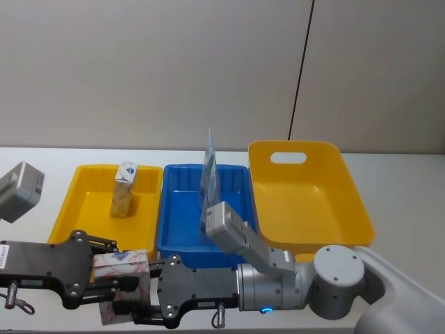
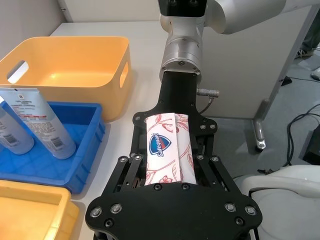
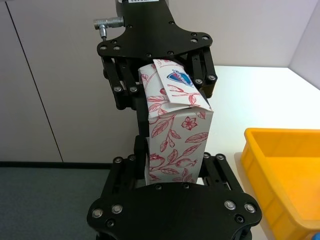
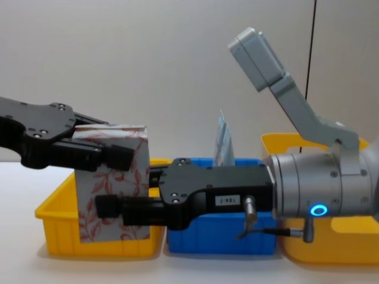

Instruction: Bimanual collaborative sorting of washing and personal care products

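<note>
A white-grey carton with red leaf print (image 1: 119, 264) hangs upright in the air in front of the left yellow bin (image 1: 87, 209). My left gripper (image 1: 115, 268) comes in from the left and is shut on the carton's upper part (image 4: 139, 183). My right gripper (image 1: 142, 292) reaches across from the right and is closing on the carton's lower part. In the right wrist view, the right fingers (image 3: 140, 160) flank the carton (image 3: 175, 130) below the left gripper (image 3: 165, 85). A beige carton with a blue mark (image 1: 125, 189) stands in the left yellow bin. Pale blue tubes (image 1: 210, 170) lean in the blue bin (image 1: 184, 209).
Three bins stand side by side on the white table (image 1: 410, 174): yellow, blue, then a larger yellow bin (image 1: 306, 202) with a handle slot and nothing in it. The right arm's body (image 1: 334, 282) lies across the table's front edge.
</note>
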{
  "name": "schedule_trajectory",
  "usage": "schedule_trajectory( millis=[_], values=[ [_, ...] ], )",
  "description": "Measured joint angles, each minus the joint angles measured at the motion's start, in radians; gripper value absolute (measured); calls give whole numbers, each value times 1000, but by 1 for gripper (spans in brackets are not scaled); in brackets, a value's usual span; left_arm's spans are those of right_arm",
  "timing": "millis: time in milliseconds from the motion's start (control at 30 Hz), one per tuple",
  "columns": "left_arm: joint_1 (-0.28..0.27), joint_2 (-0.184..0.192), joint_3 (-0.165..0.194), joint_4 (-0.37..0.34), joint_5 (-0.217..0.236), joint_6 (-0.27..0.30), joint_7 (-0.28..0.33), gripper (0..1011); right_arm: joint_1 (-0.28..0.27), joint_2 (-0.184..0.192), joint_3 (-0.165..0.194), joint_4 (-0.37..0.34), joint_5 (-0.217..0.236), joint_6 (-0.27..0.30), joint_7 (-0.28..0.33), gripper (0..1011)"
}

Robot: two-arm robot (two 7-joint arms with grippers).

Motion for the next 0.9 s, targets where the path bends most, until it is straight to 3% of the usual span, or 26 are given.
schedule_trajectory(
  millis=[133,233,600,833,900],
  values=[
    [0,0,0,0,0,0,-1,392,-3,7,-2,-11,5,5,-2,406],
    [0,0,0,0,-1,0,-1,440,-4,11,-4,-18,9,8,-3,370],
    [0,0,0,0,0,0,0,810,-11,26,-6,-50,30,17,3,363],
    [0,0,0,0,0,0,0,1001,-15,40,-7,-69,42,21,6,363],
    [0,0,0,0,0,0,0,1001,-15,43,-7,-72,44,22,6,363]
  ],
)
